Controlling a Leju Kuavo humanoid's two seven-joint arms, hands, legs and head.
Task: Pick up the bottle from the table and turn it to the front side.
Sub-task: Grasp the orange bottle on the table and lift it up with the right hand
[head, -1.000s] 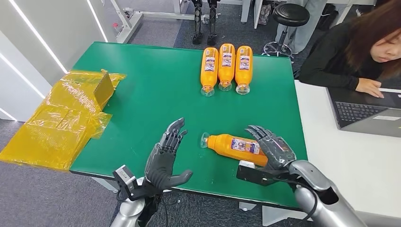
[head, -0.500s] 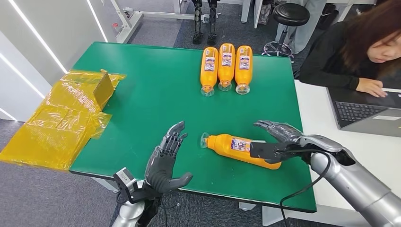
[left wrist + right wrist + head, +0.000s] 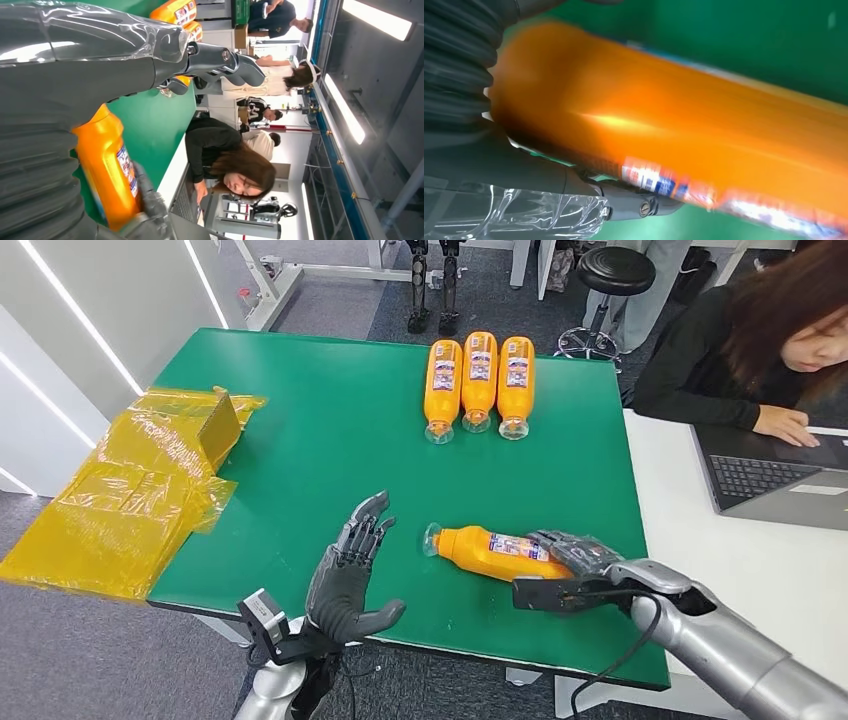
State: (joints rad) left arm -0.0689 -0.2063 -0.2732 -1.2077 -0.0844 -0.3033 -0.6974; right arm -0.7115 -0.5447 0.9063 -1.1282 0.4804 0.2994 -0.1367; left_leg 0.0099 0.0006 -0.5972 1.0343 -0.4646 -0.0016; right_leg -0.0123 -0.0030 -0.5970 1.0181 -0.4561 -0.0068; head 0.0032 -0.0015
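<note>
The robot's left hand hovers over the near edge of the green table, palm turned inward and fingers spread, holding nothing. Just beyond its fingertips, to their right, lies the orange plastic bottle with a clear cap and a white-and-blue label, on its side with the cap towards the left hand and its base under the right hand. The right hand's dark fingers drape over the bottle's thick lower end; the right wrist view shows the orange body close against the palm, but I cannot tell whether the fingers have actually closed on it. The bottle looks full, so probably moderately heavy, stiff-walled and glossy, likely to roll or slip under a loose grip. A wrap around the broad body near the label seems the safest hold, away from the narrow neck. Far beyond both hands, three matching orange bottles lie side by side.
</note>
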